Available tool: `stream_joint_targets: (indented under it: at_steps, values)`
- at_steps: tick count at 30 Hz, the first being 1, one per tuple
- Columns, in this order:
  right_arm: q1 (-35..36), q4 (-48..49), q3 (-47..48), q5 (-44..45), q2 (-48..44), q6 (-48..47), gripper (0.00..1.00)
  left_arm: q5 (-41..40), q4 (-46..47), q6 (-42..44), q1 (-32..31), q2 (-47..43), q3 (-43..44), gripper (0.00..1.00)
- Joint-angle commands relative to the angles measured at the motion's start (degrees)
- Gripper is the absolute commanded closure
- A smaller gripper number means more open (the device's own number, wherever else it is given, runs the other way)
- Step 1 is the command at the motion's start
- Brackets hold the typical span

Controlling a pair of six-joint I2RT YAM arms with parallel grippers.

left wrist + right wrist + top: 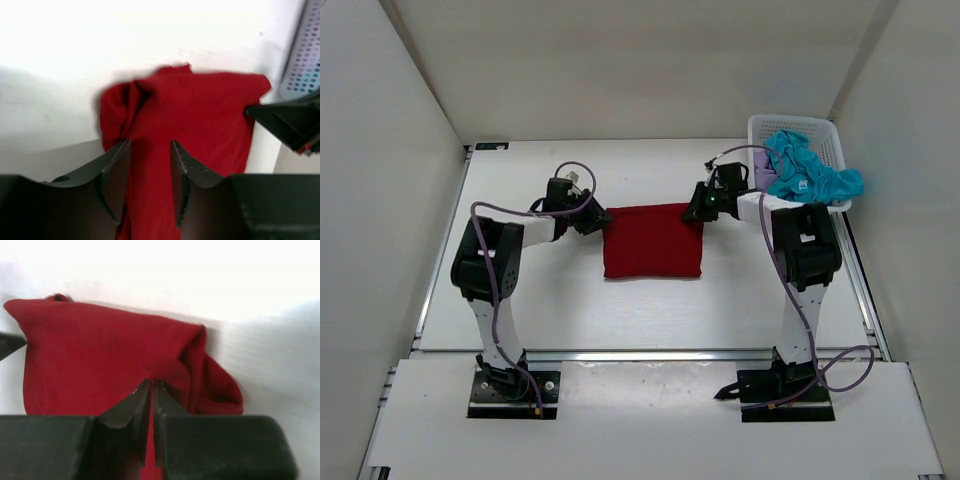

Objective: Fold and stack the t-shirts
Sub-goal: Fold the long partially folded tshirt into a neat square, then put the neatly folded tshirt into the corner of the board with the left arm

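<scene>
White walls (380,120) enclose the table (720,300). Centre frame, the red shirt (652,242) lies folded. The upper-right basket (760,125) holds the teal shirt (805,170) and lavender shirt (763,175). The right gripper (152,382) is barely open over the red shirt; the left gripper (150,145) is narrowly parted astride it.

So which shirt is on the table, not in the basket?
The dark red shirt, flat on the table; the teal shirt and lavender shirt sit bunched in the white basket.

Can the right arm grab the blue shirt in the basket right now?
Probably yes. The right pincer is barely open over the red shirt, holding nothing. The teal shirt in the basket lies close by with nothing between, so it would likely only need to open wider first.
</scene>
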Motion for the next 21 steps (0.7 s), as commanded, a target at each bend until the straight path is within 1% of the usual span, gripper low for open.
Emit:
stream_joint_targets:
  at_steps: [1,2,3,4,5,6,8,9,10,11,13,15,17,18,19,20,21]
  values:
    - [1.26,-2.98,4.91,0.68,-1.29,-2.29,0.93,-0.78,2.38,-0.08,-0.59,-9.93,-2.29,0.49]
    - [2.05,-3.94,5.00,0.60,-2.52,-2.73,0.83,-2.35,2.11,0.89,-0.59,-12.47,-3.78,0.45]
    - [2.41,-3.95,5.26,0.94,-4.36,-3.00,0.76,-4.45,0.37,2.29,-0.59,-14.93,-4.57,0.42]
    - [3.11,-4.12,4.57,1.30,-6.55,-3.43,0.65,-6.65,-2.34,4.39,-0.42,-15.91,-5.54,0.40]
    - [3.90,-3.95,4.04,1.65,-7.70,-3.35,0.57,-7.19,-4.90,6.67,0.02,-17.57,-5.98,0.35]
    - [4.43,-3.77,2.03,1.91,-10.33,-3.35,0.54,-9.02,-6.31,7.22,-0.33,-18.81,-7.82,0.32]
    - [5.48,-0.79,-2.70,1.57,-14.63,-1.69,0.44,-9.66,-8.78,9.50,-0.33,-19.96,-11.15,0.28]
    - [5.40,1.57,-6.56,1.04,-17.70,-0.81,0.42,-9.57,-8.96,9.68,-0.42,-20.40,-13.35,0.24]
    - [5.92,3.85,-10.69,0.69,-20.69,-0.28,0.39,-9.66,-9.40,10.21,-0.68,-20.66,-14.94,0.22]
    - [6.45,5.27,-12.65,1.03,-22.29,0.77,0.38,-9.92,-9.32,10.82,-1.03,-20.23,-15.30,0.21]
    - [7.50,10.18,-20.63,0.33,-27.73,2.01,0.36,-9.49,-9.14,11.44,-2.35,-18.66,-17.23,0.16]
    - [8.29,11.60,-24.85,-0.02,-30.90,3.06,0.35,-8.26,-8.71,11.70,-2.79,-15.85,-17.07,0.16]
    - [8.56,11.96,-28.55,-0.46,-33.37,2.89,0.35,-4.58,-7.13,11.18,-2.96,-11.99,-16.10,0.17]
    - [8.91,12.40,-29.53,-0.55,-33.82,3.32,0.35,-4.56,-5.99,10.83,-3.49,-11.36,-15.66,0.18]
    - [8.91,13.79,-31.28,-0.89,-34.86,3.33,0.35,-3.78,-5.11,10.74,-4.10,-9.61,-14.61,0.19]
    - [9.09,14.59,-32.60,-1.33,-35.48,3.33,0.35,-3.77,-4.66,10.48,-4.63,-8.11,-13.38,0.23]
    - [8.74,14.77,-33.40,-1.16,-35.23,3.33,0.35,-3.68,-4.48,10.56,-6.20,-7.14,-12.59,0.24]
